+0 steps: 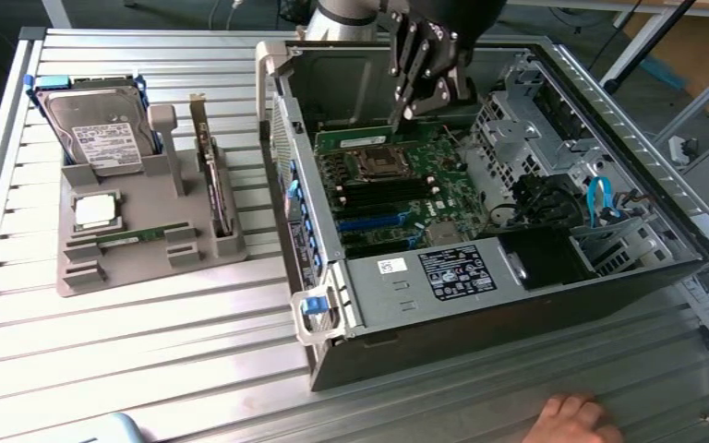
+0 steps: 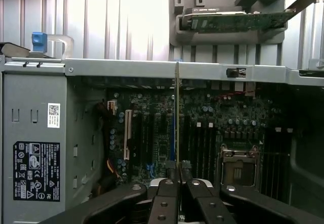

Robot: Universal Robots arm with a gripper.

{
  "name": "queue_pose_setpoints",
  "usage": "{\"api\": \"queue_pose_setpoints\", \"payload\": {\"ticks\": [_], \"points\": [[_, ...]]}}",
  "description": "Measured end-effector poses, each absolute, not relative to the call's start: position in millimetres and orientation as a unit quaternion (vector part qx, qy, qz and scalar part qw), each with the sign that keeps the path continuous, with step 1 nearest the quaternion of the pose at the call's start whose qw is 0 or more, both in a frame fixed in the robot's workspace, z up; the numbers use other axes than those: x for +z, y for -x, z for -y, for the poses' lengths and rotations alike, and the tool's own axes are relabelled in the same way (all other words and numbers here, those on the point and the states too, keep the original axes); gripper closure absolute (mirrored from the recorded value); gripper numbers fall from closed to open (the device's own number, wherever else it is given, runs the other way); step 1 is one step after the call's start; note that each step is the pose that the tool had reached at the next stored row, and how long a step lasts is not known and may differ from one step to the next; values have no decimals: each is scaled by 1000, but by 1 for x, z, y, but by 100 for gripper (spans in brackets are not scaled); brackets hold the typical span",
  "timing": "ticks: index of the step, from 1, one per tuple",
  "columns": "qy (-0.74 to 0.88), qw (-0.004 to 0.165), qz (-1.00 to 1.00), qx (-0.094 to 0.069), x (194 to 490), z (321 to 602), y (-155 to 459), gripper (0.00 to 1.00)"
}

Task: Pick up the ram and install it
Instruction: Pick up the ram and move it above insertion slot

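Note:
My gripper (image 1: 406, 115) reaches down into the open computer case (image 1: 367, 286), over the motherboard (image 1: 391, 185). It is shut on the ram (image 2: 176, 113), which the wrist view shows edge-on as a thin strip running out from between the fingertips (image 2: 167, 176) across the board. In the exterior view the ram (image 1: 354, 140) is a green stick just below the fingers, beside the processor socket (image 1: 373, 164) and above the dark memory slots (image 1: 386, 192). Whether it touches a slot I cannot tell.
A grey parts tray (image 1: 145, 258) lies on the exterior view's left with a hard drive (image 1: 102, 129), a silver processor chip (image 1: 93, 210), an upright expansion card (image 1: 213, 175) and another green stick (image 1: 126, 238). A person's hand (image 1: 576, 417) rests at the table's near edge. Drive cages and cables crowd the case's right.

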State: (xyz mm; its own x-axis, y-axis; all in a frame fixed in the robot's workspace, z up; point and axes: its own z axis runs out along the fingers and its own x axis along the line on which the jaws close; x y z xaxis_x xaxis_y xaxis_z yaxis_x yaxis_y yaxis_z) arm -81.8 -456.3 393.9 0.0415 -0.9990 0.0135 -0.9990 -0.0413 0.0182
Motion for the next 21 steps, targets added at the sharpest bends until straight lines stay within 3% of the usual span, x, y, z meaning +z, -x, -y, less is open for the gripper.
{"api": "queue_pose_setpoints", "payload": {"ticks": [21], "points": [[-722, 8, 692, -4, 394, 456, 59, 88]]}}
